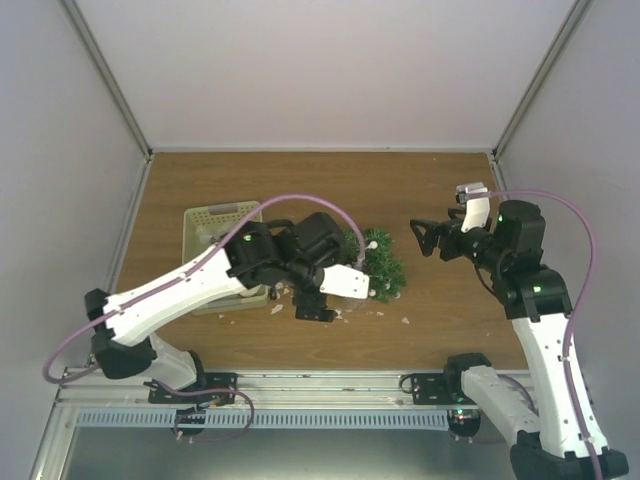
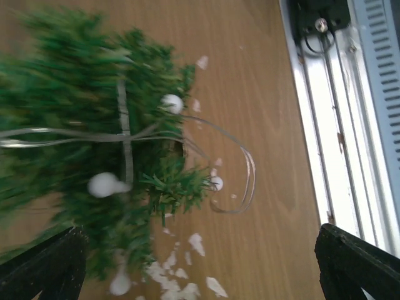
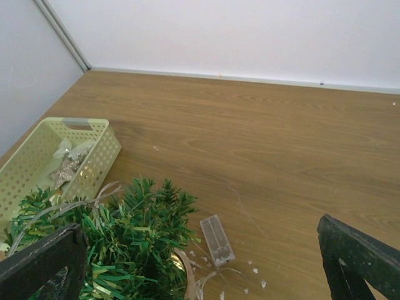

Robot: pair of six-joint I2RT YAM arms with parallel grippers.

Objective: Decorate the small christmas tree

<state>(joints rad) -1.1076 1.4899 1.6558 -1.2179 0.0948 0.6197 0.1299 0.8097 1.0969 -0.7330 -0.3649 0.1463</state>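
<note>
The small christmas tree (image 1: 385,265) lies on its side in the middle of the wooden table, with white balls (image 2: 170,103) and a thin silvery strand (image 2: 232,172) among its branches. My left gripper (image 1: 330,287) hovers right over the tree, open, with nothing between its fingers (image 2: 44,262). In the left wrist view the tree (image 2: 81,125) fills the left half and is blurred. My right gripper (image 1: 422,238) hangs open just right of the tree and apart from it. In the right wrist view the tree (image 3: 131,237) lies low at the left.
A pale green basket (image 1: 205,215) with ornaments stands left of the tree, partly under my left arm. A clear plastic battery box (image 3: 217,239) lies beside the tree. White flakes (image 2: 187,275) litter the wood. The metal rail (image 2: 350,125) runs along the near edge.
</note>
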